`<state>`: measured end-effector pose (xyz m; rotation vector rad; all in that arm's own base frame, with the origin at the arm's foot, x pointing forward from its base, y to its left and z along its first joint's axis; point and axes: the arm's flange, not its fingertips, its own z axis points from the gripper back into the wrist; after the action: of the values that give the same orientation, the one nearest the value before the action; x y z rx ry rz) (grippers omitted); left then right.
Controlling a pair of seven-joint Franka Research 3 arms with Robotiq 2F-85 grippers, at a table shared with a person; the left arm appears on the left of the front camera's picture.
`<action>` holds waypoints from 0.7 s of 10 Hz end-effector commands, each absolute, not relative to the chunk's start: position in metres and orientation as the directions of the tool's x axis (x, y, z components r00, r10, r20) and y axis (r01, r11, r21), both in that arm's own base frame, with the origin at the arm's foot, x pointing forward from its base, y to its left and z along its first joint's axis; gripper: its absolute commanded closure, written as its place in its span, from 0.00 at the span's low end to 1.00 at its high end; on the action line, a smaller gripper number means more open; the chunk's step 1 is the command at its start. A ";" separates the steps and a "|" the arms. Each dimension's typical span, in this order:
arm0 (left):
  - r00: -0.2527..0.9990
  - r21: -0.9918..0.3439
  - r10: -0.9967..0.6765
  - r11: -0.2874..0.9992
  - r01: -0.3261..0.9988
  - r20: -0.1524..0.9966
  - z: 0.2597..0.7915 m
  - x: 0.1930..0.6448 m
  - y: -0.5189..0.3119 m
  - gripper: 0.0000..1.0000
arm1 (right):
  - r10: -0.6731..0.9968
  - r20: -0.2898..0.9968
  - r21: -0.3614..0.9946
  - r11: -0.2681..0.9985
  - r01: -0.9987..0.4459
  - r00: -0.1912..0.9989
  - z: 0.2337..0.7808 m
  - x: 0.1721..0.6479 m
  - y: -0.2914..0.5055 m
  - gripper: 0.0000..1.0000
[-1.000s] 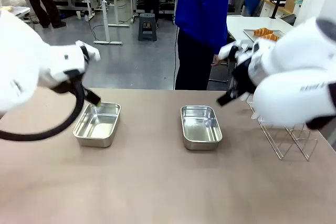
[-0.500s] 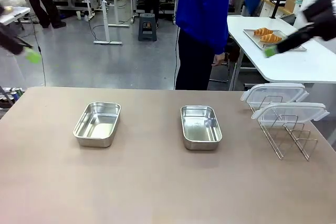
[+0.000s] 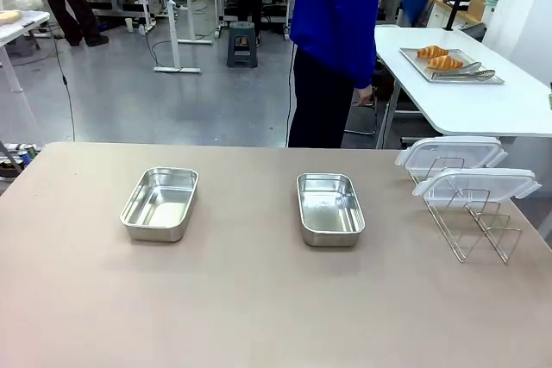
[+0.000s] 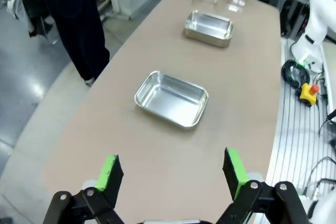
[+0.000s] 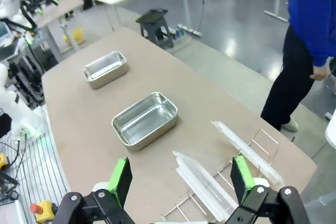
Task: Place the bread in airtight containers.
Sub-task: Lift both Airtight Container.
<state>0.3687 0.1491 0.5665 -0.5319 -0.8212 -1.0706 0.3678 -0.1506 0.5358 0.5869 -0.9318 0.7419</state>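
Observation:
Two shiny steel airtight containers stand lidless and empty on the brown table, one on the left point(image 3: 160, 202) point(image 4: 171, 99) point(image 5: 106, 68), one in the middle point(image 3: 329, 208) point(image 4: 209, 27) point(image 5: 145, 119). The bread, two golden croissants point(image 3: 439, 58), lies on a flat metal tray point(image 3: 496, 78) on a white side table behind, right. Two clear lids point(image 3: 452, 152) point(image 5: 202, 185) lean in a wire rack point(image 3: 470, 226) at the right. My left gripper point(image 4: 172, 172) hangs open high above the table's left end. My right gripper point(image 5: 181, 180) is open too, high over the rack.
A person in a blue top point(image 3: 336, 15) stands at the far side of the table, a hand point(image 3: 363, 94) hanging by the side. Metal tongs point(image 3: 466, 73) lie on the tray beside the croissants. More tables and a stool stand farther back.
Both arms have pulled back up and out of the front view; a second ago they hung over the table's two sides. The containers, lids and croissants have not moved.

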 end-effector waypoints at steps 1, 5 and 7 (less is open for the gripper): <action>0.228 -0.005 -0.515 0.398 0.917 0.826 0.551 0.369 0.129 0.00 | 0.285 0.877 0.155 0.593 -0.790 0.387 0.526 0.373 -0.150 0.00; 0.244 -0.023 -0.507 0.403 0.915 0.827 0.552 0.369 0.132 0.00 | 0.266 0.876 0.174 0.603 -0.778 0.402 0.524 0.366 -0.156 0.00; 0.244 -0.023 -0.507 0.403 0.915 0.827 0.552 0.369 0.132 0.00 | 0.266 0.876 0.174 0.603 -0.778 0.402 0.524 0.366 -0.156 0.00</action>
<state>0.3685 0.1314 0.5513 -0.5764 -0.8343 -1.0189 0.3638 -0.1528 0.5215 0.6382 -0.9035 0.6954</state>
